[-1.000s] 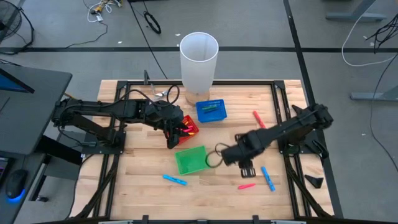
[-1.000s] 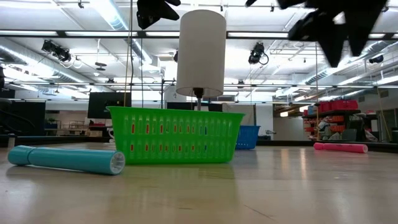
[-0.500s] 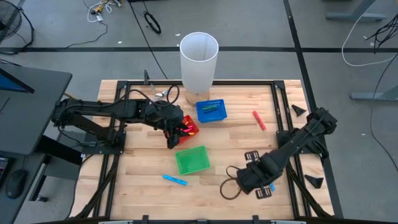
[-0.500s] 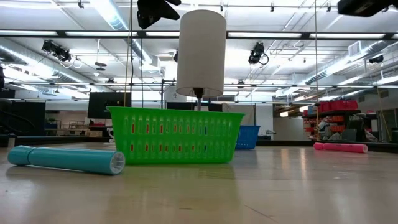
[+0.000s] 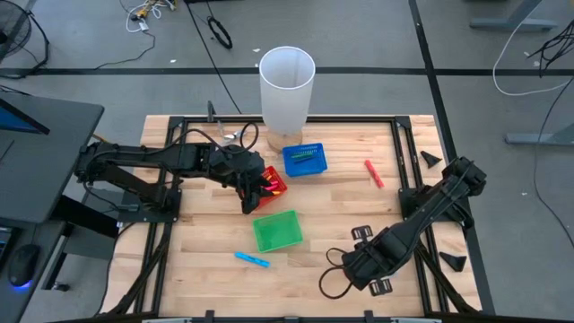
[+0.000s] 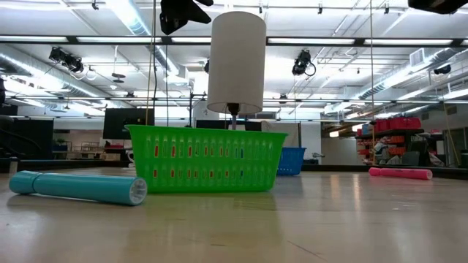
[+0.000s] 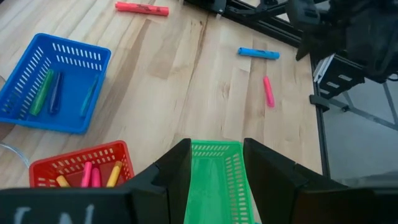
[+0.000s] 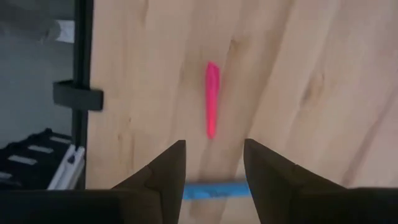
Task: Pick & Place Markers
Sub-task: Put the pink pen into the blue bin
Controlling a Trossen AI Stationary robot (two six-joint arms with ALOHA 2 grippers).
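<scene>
My right gripper (image 8: 214,146) hangs open, pointing down, above a pink marker (image 8: 212,99) and a light blue marker (image 8: 214,188) lying on the wood near the table's right front; in the high view the arm (image 5: 359,266) covers both. My left gripper (image 7: 216,144) stands open in the air between the red basket (image 5: 272,186) and the green basket (image 5: 274,231), holding nothing. A red marker (image 5: 374,173) lies at the far right. Another blue marker (image 5: 252,259) lies near the front. The red basket (image 7: 81,171) and the blue basket (image 7: 53,81) each hold several markers.
A tall white cylinder (image 5: 287,85) stands at the table's far edge behind the blue basket (image 5: 304,159). Black frame rails (image 5: 408,157) run along the table's sides. Bare wood lies between the green basket and my right arm.
My right gripper has swung from beside the green basket toward the table's near edge and a little to the right, rolling slightly, and now hangs over the pink and blue markers. It stays open.
</scene>
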